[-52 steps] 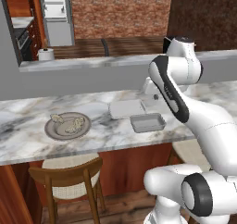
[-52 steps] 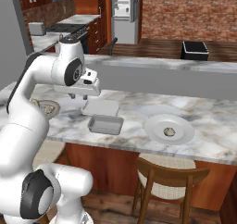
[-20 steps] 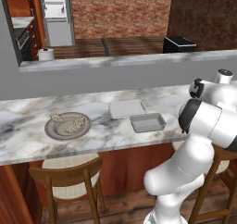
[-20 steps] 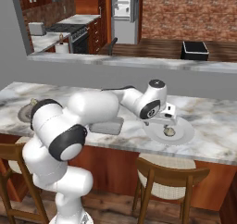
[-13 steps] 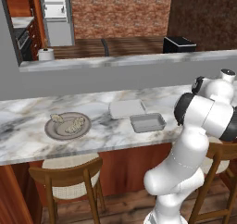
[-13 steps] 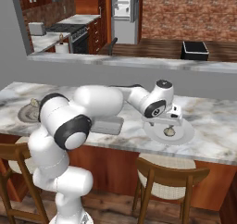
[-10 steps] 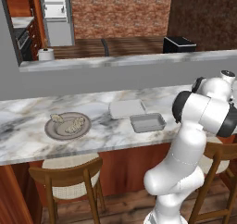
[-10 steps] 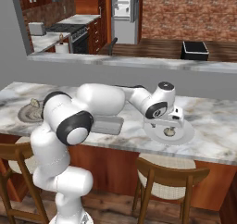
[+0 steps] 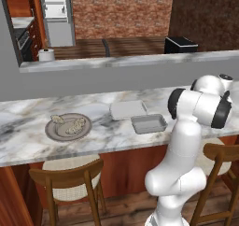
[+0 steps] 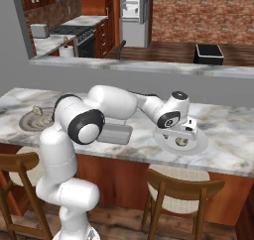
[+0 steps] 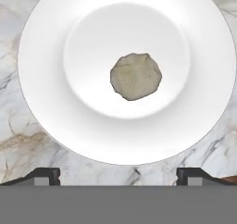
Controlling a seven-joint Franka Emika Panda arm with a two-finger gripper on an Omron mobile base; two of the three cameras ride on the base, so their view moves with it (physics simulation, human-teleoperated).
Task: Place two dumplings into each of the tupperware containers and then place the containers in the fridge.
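Hovering wide open over a white plate (image 11: pixel 51 102), the hand (image 11: pixel 118 174) is facing one dumpling (image 11: pixel 136 76) at the plate's centre; dropping off-centre risks nudging it across the plate.

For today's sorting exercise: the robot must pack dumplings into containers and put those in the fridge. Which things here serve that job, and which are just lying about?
Job: dumplings on the grey plate; lone dumpling on the white plate; two containers; fridge; open gripper.

Lying about: paper towel roll; black box; wooden chairs.
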